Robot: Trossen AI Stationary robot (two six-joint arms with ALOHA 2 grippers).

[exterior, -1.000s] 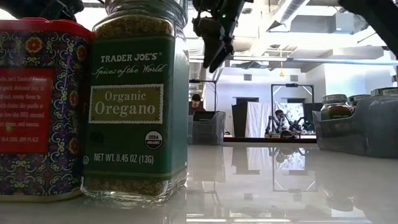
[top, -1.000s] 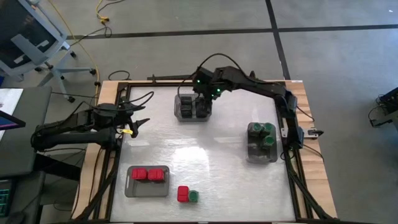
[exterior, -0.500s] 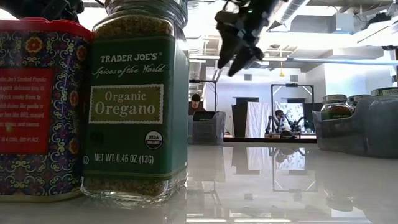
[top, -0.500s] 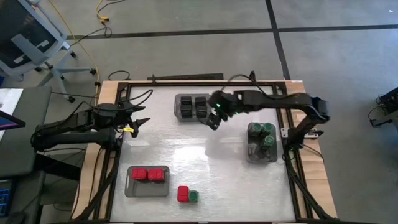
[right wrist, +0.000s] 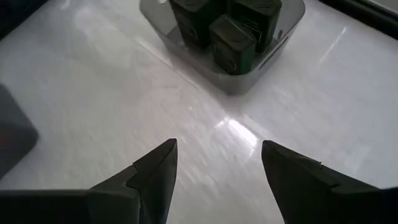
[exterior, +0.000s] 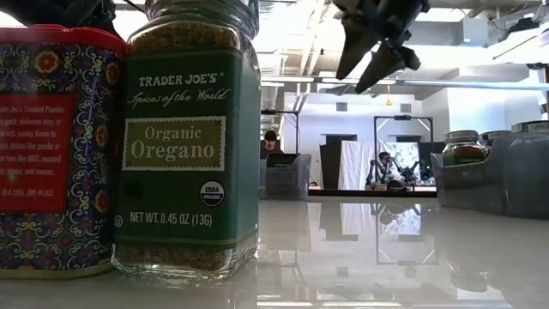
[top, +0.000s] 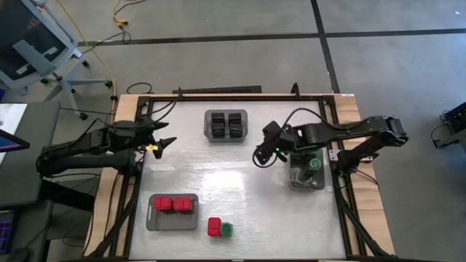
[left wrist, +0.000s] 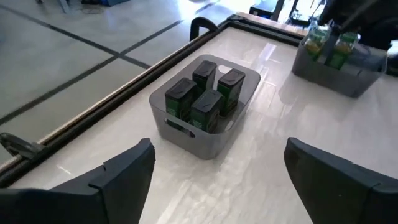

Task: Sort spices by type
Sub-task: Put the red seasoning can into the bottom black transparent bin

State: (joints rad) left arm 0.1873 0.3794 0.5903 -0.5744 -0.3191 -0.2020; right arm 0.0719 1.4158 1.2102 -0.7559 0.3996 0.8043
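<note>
A grey tray [top: 226, 125] at the far middle holds several black spices [left wrist: 202, 99]. At the right, another grey tray [top: 293, 178] holds green-lidded jars [top: 309, 154]. A third tray [top: 154, 218] near the left front holds two red boxes [top: 173, 204]. One red box [top: 214, 226] and one green-lidded jar [top: 227, 230] stand loose on the table at the front edge. They fill the left of the low view as the red box [exterior: 51, 146] and the oregano jar [exterior: 189, 137]. My right gripper [top: 258, 157] hangs open and empty above the table, just left of the jar tray. My left gripper [top: 162, 144] waits open at the table's left edge.
The middle of the shiny white table [top: 233, 182] lies bare between the three trays. A raised black frame [top: 138, 182] runs around the table's edges. The left arm lies along the left edge. The room beyond the table shows in the low view.
My right gripper has left the spot over the black-spice tray and swung toward the table's right and near side, sinking a little and rolling about its own axis. It now hangs beside the jar tray, still open and empty. No spice has moved.
</note>
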